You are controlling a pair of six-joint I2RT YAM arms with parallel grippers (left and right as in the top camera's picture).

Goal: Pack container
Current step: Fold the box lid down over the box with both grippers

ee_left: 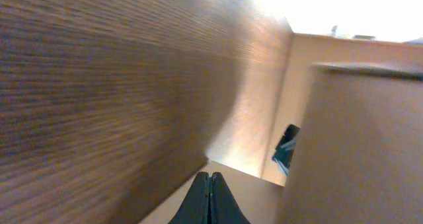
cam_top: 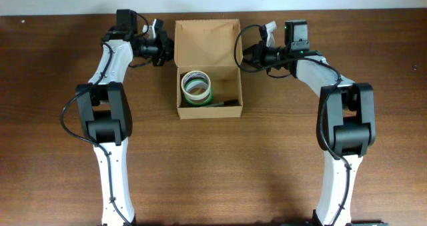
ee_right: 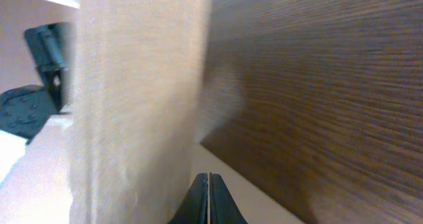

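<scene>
Table (cam_top: 53, 119): dark wood grain, carrying everything. The wrist views show only a streaked strip of it beside the container.
Container (cam_top: 208, 110): an open tan box at the far middle of the table, seen whole only in the overhead view.
Lid (cam_top: 207, 43): folded back flat behind the container. Both wrist views show it as blurred tan cardboard close up.
Tape rolls (cam_top: 197, 86): stacked in the container's left half, white and green rims. They appear in the overhead view alone.
Dark item (cam_top: 225, 103): lies against the container's front inner wall, too small to identify.
Left end effector (cam_top: 165, 51): just beside the lid's left edge. Its wrist view shows the fingers (ee_left: 201, 201) pressed together, tips at a cardboard edge.
Right end effector (cam_top: 248, 55): just beside the lid's right edge. Its fingers (ee_right: 201, 201) are likewise pressed together against cardboard.
</scene>
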